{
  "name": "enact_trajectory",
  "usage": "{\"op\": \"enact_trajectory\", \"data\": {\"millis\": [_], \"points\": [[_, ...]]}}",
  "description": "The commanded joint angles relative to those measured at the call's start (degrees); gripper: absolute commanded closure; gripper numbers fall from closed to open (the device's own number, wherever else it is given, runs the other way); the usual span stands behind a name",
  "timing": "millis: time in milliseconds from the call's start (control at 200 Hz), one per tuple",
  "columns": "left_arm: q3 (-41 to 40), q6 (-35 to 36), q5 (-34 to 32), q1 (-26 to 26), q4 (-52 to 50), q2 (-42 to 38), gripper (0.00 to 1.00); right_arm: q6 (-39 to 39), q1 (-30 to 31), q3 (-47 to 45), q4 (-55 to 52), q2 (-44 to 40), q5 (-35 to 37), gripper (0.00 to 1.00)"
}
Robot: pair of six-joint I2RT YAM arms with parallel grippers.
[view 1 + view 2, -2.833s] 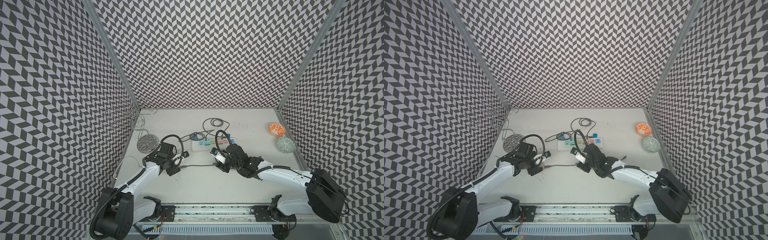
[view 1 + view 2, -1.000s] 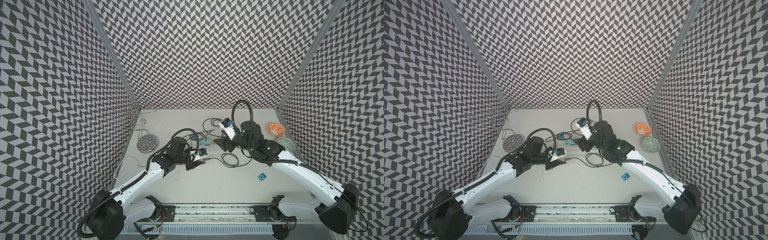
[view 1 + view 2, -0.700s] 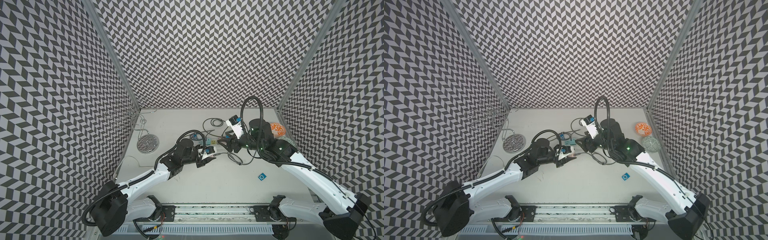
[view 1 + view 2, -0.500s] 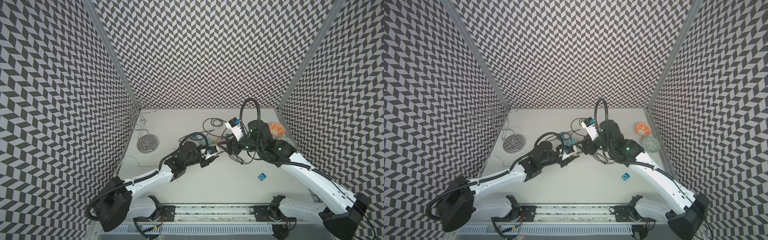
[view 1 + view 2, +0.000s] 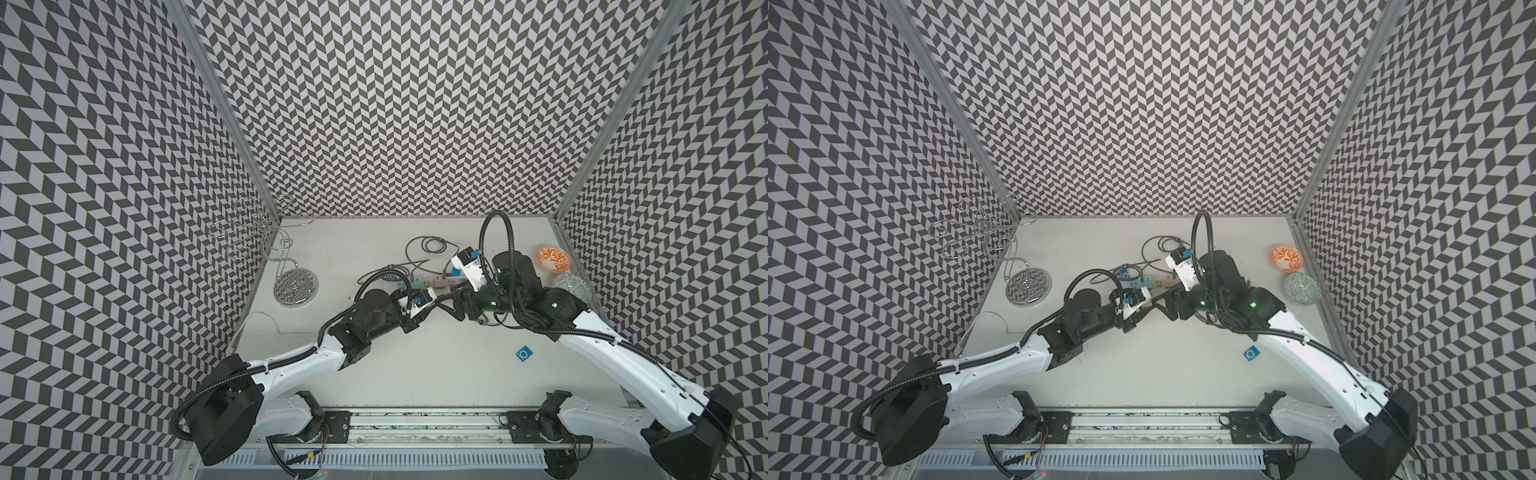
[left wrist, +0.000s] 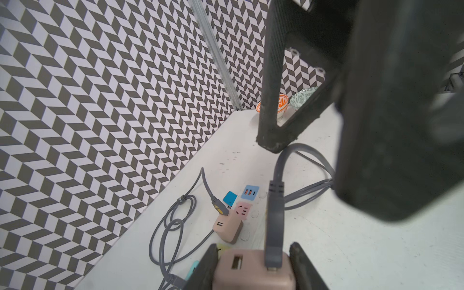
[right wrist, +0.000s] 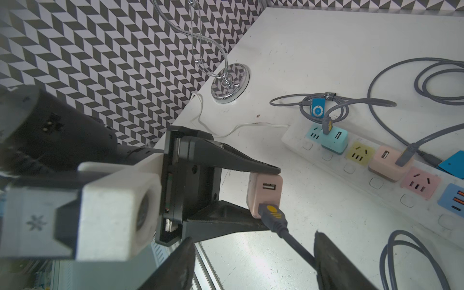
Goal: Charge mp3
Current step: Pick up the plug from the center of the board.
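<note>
My left gripper (image 6: 254, 254) is shut on a pink USB charger cube (image 7: 263, 193), held above the table in front of the white power strip (image 7: 308, 147). A grey USB plug (image 7: 272, 217) with a yellow mark sits in the cube's lower port. Its cable (image 7: 296, 243) runs between the fingers of my right gripper (image 7: 253, 251), which is open and close beside the cube. One blue mp3 (image 5: 524, 354) lies loose on the table at the front right, also in a top view (image 5: 1250, 353). Another blue mp3 (image 7: 318, 108) lies behind the strip among grey cables.
A teal charger (image 7: 335, 141) and a second pink charger (image 7: 388, 163) stand in the strip with cables attached. An orange bowl (image 5: 552, 258) and a green bowl (image 5: 575, 286) sit by the right wall. A wire stand (image 5: 296, 286) stands at the left wall.
Both arms have closed in on each other in front of the power strip. The left gripper has carried the pink cube rightwards to meet the right gripper.
</note>
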Motion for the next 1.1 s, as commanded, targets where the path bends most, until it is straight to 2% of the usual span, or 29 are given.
{"op": "enact_trajectory", "data": {"millis": [0, 90, 346, 716, 971, 1092], "points": [[-0.4, 0.5, -0.4, -0.5, 5.9, -1.3, 0.73, -0.6, -0.4, 4.7, -2.7, 0.1, 5.5, 0.23], [-1.0, 2.0, -0.3, -1.1, 6.4, -1.5, 0.73, -2.9, -1.7, 5.0, -2.5, -0.7, 6.1, 0.18], [-2.2, 4.5, -1.7, -2.7, 9.6, -3.1, 0.72, -5.2, -2.6, 5.5, -2.9, 3.9, -2.5, 0.23], [-2.4, 7.1, -8.7, -5.7, 12.5, -3.0, 0.73, -4.9, -2.6, 3.6, -0.7, 7.1, -12.2, 0.39], [-2.2, 8.7, -10.8, -7.3, 13.6, -2.9, 0.73, -3.5, -2.5, 3.1, 1.1, 8.3, -13.8, 0.44], [-1.9, 9.9, -12.2, -8.3, 13.4, -2.5, 0.73, -2.7, -2.6, 2.7, 2.6, 8.9, -14.6, 0.53]]}}
